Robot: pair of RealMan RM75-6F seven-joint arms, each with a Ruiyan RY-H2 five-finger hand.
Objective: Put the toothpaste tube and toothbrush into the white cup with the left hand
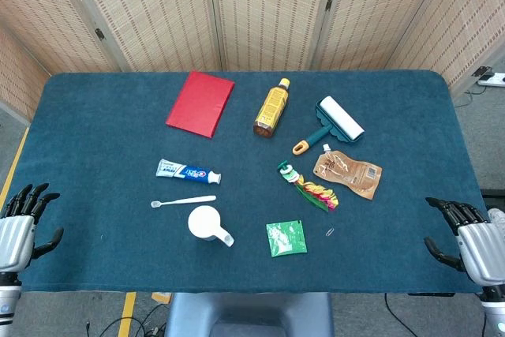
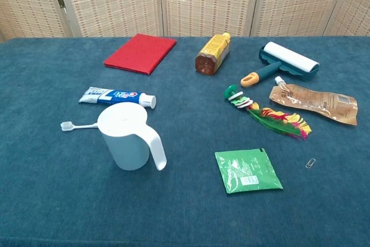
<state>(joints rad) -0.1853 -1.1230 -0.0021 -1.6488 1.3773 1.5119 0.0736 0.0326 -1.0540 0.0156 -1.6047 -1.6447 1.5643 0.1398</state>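
Note:
The white cup (image 1: 204, 222) (image 2: 127, 137) stands upright near the table's front, its handle pointing to the right and front. A white toothbrush (image 1: 183, 201) (image 2: 76, 125) lies just behind it, head to the left. The blue-and-white toothpaste tube (image 1: 188, 170) (image 2: 117, 96) lies flat behind the brush, cap to the right. My left hand (image 1: 24, 222) hovers at the table's front left corner, fingers spread, holding nothing. My right hand (image 1: 464, 233) sits at the front right corner, also empty with fingers apart. Neither hand shows in the chest view.
A red booklet (image 1: 200, 103), an amber bottle (image 1: 271, 108) lying down, a lint roller (image 1: 331, 124), a brown pouch (image 1: 348, 174), a feather shuttlecock (image 1: 308, 185), a green sachet (image 1: 286, 237) and a paperclip (image 1: 330, 232) lie on the blue tablecloth (image 1: 95, 132).

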